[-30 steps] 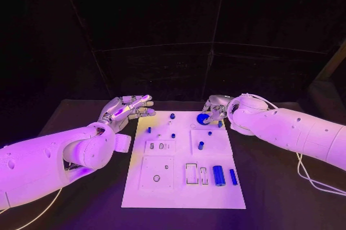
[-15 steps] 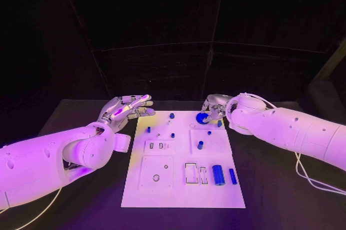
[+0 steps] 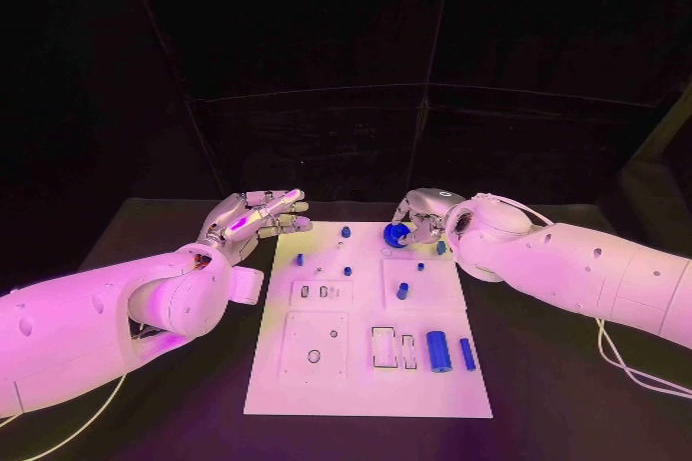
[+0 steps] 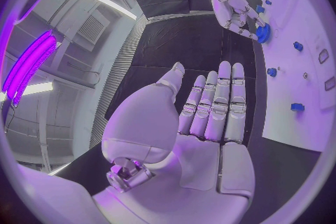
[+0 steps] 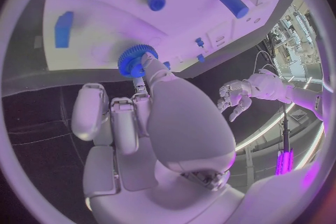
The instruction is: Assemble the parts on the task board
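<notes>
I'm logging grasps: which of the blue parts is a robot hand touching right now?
The toothed blue gear at the task board's far edge: the right robot hand has fingers on it. The other blue parts lie untouched.

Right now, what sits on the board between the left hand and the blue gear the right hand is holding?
In the head view, between the left hand and the gear stands one small blue peg on the white board; a small metal peg stands just in front of it.
</notes>
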`<state>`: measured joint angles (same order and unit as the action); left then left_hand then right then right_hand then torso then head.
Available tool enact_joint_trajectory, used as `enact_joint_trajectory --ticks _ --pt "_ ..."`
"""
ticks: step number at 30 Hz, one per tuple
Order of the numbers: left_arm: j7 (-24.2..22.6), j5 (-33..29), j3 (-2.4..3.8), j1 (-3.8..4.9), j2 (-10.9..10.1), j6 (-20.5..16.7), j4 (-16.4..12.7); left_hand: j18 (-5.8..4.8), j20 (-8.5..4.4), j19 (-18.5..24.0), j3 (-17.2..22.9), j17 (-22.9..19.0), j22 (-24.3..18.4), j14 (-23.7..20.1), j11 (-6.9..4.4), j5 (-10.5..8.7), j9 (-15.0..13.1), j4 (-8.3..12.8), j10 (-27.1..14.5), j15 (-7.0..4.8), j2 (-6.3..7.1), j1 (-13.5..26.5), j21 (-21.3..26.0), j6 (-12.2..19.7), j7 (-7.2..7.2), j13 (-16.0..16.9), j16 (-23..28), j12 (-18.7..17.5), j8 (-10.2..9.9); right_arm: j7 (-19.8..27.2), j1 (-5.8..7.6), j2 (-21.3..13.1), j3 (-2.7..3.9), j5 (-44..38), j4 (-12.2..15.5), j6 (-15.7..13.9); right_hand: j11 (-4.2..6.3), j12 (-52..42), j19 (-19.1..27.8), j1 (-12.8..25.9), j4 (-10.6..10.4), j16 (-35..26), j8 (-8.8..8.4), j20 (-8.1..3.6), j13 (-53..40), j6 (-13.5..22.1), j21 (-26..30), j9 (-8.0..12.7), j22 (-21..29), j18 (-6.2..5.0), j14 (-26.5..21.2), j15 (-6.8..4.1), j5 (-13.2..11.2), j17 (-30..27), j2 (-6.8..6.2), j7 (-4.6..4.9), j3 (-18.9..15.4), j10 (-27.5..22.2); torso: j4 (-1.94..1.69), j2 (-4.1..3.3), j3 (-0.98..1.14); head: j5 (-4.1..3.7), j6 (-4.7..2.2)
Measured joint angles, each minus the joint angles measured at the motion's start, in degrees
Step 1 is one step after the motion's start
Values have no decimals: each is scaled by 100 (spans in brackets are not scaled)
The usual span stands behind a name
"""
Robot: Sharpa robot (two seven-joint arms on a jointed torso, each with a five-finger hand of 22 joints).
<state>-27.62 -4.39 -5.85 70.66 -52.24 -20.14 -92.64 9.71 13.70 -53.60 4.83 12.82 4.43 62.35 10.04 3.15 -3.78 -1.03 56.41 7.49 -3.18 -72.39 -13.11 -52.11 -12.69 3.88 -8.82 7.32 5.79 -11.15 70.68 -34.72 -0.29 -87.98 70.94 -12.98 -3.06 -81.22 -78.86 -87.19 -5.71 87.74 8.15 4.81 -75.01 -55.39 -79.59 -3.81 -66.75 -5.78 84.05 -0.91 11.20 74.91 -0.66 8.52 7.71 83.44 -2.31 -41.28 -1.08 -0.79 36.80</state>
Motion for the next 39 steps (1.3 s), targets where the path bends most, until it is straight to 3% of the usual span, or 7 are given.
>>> enact_joint_trajectory --ticks 1,2,7,17,27,39 --pt "0 0 0 0 0 0 0 0 0 0 0 0 0 0 0 0 0 0 0 0 0 0 0 0 0 0 0 0 0 -12 1 -3 1 -24 83 -55 2 0 0 19 7 0 0 0 0 0 0 0 -9 7 0 0 0 0 -18 0 12 1 0 0 -1 2 -3" --pt "0 0 0 0 0 0 0 0 0 0 0 0 0 0 0 0 0 0 0 0 0 0 0 0 0 0 0 0 0 -24 1 -3 2 -49 160 -110 22 2 0 78 1 0 0 0 2 -1 0 0 -15 92 0 -1 0 0 -16 -1 36 22 0 0 -3 3 -5" --pt "2 0 0 0 2 2 -2 0 0 0 0 0 0 0 0 0 0 0 0 0 0 0 0 0 0 0 0 0 0 -106 5 134 5 -208 358 -356 31 2 -37 131 -11 0 0 -5 11 -2 -24 0 -49 91 -1 -1 0 0 -24 -2 71 31 -1 0 -5 12 -8" --pt "8 0 0 0 27 8 4 0 0 0 0 7 1 0 0 0 0 0 0 0 -24 -24 24 0 0 0 0 0 0 -254 -3 772 -3 -491 108 -568 43 2 -41 197 -16 0 -7 -1 3 -22 -24 0 -78 91 -1 -1 0 -1 -32 -3 98 43 -15 -7 -4 44 29" --pt "11 0 0 0 45 15 6 0 0 0 0 7 1 0 0 0 0 0 0 0 -24 -24 24 0 0 0 0 0 0 -314 -66 1154 -30 -606 -244 -476 51 2 -41 295 -45 0 -41 -1 6 -37 -46 11 -88 91 -1 -1 -55 4 -69 -4 158 50 -15 -7 -4 63 49" --pt "17 0 0 6 47 28 -2 0 0 0 0 6 2 0 0 0 0 0 0 0 -24 -24 24 0 0 0 0 0 0 -380 -132 1273 -45 -651 -372 -157 29 2 -41 303 -47 -1 -90 -1 7 -40 -45 11 -87 90 -1 -1 -68 3 -78 -2 190 28 -1 -12 2 81 83"
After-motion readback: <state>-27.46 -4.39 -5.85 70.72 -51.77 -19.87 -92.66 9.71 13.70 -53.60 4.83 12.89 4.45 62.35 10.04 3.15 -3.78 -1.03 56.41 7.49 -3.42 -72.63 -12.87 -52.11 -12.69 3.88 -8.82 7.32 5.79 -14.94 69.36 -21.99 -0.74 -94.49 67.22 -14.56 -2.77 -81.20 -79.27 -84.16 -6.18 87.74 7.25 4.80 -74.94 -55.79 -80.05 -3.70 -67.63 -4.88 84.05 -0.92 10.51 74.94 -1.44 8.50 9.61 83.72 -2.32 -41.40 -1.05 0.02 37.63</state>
